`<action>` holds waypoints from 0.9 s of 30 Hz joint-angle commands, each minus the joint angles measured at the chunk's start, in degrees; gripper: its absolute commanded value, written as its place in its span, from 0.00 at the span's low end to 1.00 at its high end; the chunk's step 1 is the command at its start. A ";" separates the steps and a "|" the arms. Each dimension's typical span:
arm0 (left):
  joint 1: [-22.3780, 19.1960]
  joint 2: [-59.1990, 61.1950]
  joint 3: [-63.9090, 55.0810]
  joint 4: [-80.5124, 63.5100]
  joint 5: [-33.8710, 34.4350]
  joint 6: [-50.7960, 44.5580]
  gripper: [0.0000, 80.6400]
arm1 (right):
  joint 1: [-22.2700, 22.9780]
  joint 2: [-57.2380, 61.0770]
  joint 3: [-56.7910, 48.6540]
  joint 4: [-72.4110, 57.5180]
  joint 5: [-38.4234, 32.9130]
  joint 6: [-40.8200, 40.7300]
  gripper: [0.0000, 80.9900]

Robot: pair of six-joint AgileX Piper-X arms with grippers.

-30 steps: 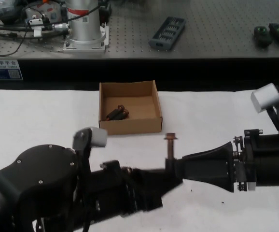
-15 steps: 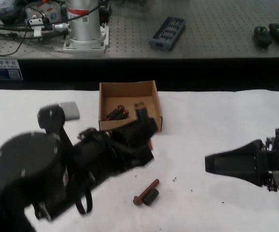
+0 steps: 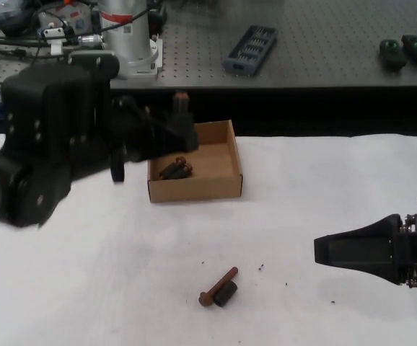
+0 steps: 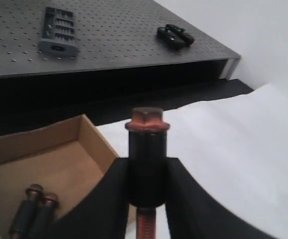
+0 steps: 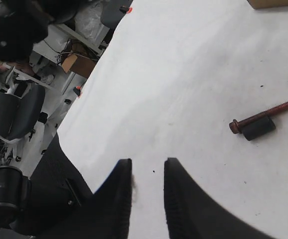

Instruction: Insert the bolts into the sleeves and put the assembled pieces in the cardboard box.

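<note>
Your left end effector (image 4: 147,167) pinches the sleeved bolt (image 4: 146,144) upright over the cardboard box (image 3: 194,189), probably to drop it beside the two pieces (image 3: 174,169) inside. Your right end effector (image 5: 147,165), slightly spread and empty, hovers by the table's (image 3: 324,187) right edge. A loose bolt (image 3: 221,281) and loose sleeve (image 3: 226,293) lie near its front edge.

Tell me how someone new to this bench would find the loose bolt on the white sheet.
Find the cardboard box on the white sheet, then look past its front wall toward the near side. A reddish-brown bolt lies flat there, a short black sleeve alongside. Unlike the pieces in the box, its shank is bare.
</note>
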 commanded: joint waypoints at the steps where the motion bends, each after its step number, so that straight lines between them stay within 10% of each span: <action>1: 2.35 6.59 -7.93 0.27 1.04 1.83 0.12 | -0.42 -0.50 -0.31 0.26 -0.71 -0.56 0.23; 27: 3.95 23.80 -26.60 23.46 1.70 16.54 0.15 | -0.42 -0.48 -0.31 0.38 -1.96 -0.05 0.23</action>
